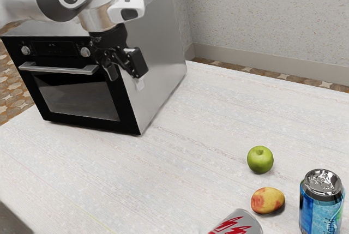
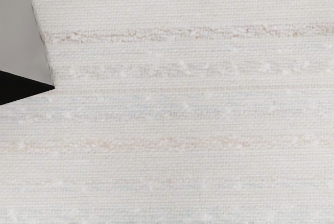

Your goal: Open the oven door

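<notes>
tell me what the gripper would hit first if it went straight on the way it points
Probably the tabletop: my gripper points down toward it. The oven stands close beside that line, and the depth is unclear, so a graze against it first is possible.

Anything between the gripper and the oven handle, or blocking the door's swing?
Nothing visible stands between the gripper and the handle, or in front of the door. The green apple sits well off, toward the exterior view's right.
</notes>
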### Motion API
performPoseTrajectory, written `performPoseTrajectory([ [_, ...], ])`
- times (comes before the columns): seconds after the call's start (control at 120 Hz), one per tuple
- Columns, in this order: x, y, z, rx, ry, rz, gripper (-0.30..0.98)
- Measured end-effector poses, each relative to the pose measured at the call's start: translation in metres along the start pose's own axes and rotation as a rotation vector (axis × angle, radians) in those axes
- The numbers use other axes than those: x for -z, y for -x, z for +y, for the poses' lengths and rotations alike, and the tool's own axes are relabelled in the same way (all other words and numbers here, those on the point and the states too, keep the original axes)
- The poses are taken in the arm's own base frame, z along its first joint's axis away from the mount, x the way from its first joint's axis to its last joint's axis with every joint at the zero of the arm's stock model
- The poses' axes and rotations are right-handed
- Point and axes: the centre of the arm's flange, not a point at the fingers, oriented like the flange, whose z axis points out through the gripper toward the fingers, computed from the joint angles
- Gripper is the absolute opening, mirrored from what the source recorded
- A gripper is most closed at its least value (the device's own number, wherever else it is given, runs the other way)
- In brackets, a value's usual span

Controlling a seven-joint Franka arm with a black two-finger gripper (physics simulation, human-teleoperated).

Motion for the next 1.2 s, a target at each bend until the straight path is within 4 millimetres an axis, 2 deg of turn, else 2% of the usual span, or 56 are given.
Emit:
performPoseTrajectory([
  [0.183,-0.002,0.001,0.007,-0.072,0.002,-0.021,0.69],
  [0.2,0.003,0.002,0.007,-0.077,0.002,-0.014,0.69],
  [0.233,0.055,0.022,0.008,-0.094,-0.007,0.079,0.69],
  [0.258,0.1,0.047,0.008,-0.122,-0.019,0.161,0.69],
  [0.275,0.123,0.062,0.007,-0.145,-0.032,0.199,0.69],
  [0.3,0.142,0.078,0.004,-0.175,-0.055,0.227,0.68],
  [0.325,0.15,0.086,-0.006,-0.189,-0.084,0.23,0.68],
  [0.35,0.149,0.093,-0.023,-0.188,-0.11,0.215,0.68],
  [0.383,0.145,0.108,-0.055,-0.168,-0.141,0.193,0.68],
  [0.4,0.142,0.123,-0.071,-0.162,-0.154,0.186,0.68],
  [0.442,0.133,0.179,-0.106,-0.162,-0.177,0.195,0.68],
  [0.517,0.1,0.241,-0.138,-0.208,-0.248,0.22,0.69],
  [0.558,0.083,0.257,-0.147,-0.254,-0.289,0.24,0.69],
  [0.65,0.069,0.258,-0.156,-0.375,-0.355,0.298,0.69],
  [0.717,0.057,0.247,-0.173,-0.468,-0.333,0.356,0.69],
  [0.85,0.048,0.241,-0.197,-0.581,-0.361,0.407,0.69],
  [0.967,0.026,0.24,-0.235,-0.631,-0.338,0.427,0.69],
  [1.058,0.023,0.229,-0.239,-0.709,-0.335,0.451,0.69],
  [1.2,0.017,0.197,-0.243,-0.835,-0.314,0.49,0.69],
])
